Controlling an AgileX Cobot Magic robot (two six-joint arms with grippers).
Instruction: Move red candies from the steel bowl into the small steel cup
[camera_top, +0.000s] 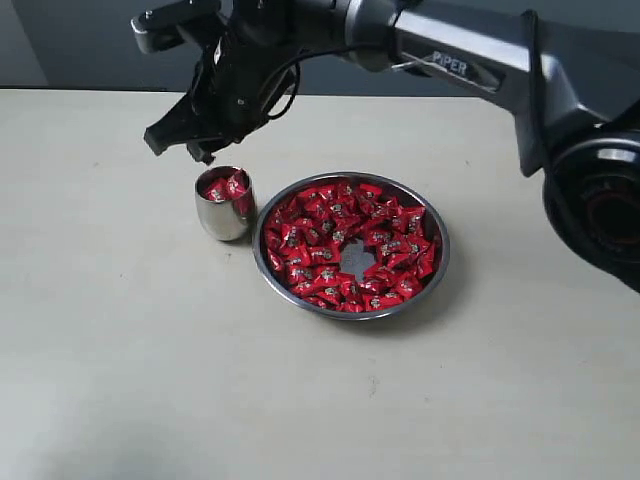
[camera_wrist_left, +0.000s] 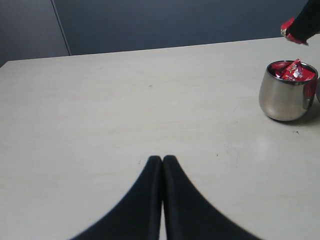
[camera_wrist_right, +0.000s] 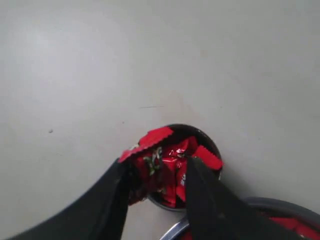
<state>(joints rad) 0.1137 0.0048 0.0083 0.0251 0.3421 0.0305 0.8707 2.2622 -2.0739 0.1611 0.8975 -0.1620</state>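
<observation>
The small steel cup (camera_top: 222, 215) stands left of the steel bowl (camera_top: 441, 262) and holds a few red candies (camera_top: 225, 186). Many more red candies (camera_top: 318, 236) lie in a ring in the bowl, with bare metal at its middle. My right gripper (camera_top: 180, 148) has reached across and hangs just above the cup (camera_wrist_right: 204, 136). Its jaws stand apart (camera_wrist_right: 160, 164), and one red candy (camera_wrist_right: 150, 142) lies against one finger over the cup's mouth. The same candy (camera_wrist_left: 290, 27) shows above the cup (camera_wrist_left: 285, 97) in the left wrist view. My left gripper (camera_wrist_left: 162, 159) is shut and empty over bare table, well away from the cup.
The pale table (camera_top: 120, 350) stretches around the cup and bowl. The right arm (camera_top: 470, 60) spans the back of the scene above the bowl. A dark wall (camera_wrist_left: 175, 22) runs behind the table's far edge. The bowl's rim (camera_wrist_right: 280, 205) lies close beside the cup.
</observation>
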